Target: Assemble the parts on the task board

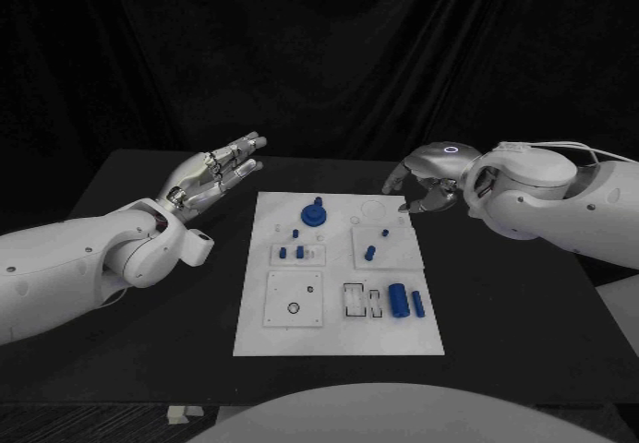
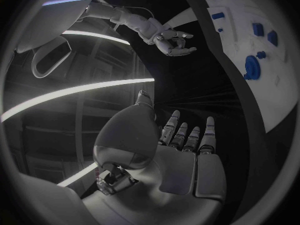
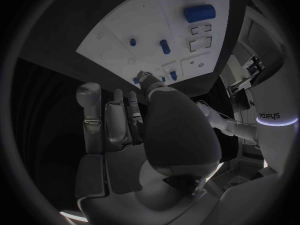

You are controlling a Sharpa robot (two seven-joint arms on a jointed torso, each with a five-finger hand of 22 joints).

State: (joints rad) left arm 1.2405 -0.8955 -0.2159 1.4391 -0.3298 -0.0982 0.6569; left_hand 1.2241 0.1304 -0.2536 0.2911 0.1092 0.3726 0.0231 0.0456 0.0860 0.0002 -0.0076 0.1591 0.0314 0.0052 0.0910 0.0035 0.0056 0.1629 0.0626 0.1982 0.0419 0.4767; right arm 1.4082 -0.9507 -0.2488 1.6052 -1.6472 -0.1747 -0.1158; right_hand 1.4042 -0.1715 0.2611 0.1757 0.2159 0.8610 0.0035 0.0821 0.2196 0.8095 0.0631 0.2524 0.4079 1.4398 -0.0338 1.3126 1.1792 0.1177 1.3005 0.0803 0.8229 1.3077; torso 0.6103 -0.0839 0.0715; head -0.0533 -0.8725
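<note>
Task board lies mid-worktop; my left robot hand hovers released, my right robot hand released too, both empty.

Head camera high above the task board; 2 wrist cameras behind each palm, both sharing it.

one task board, two hands
</note>
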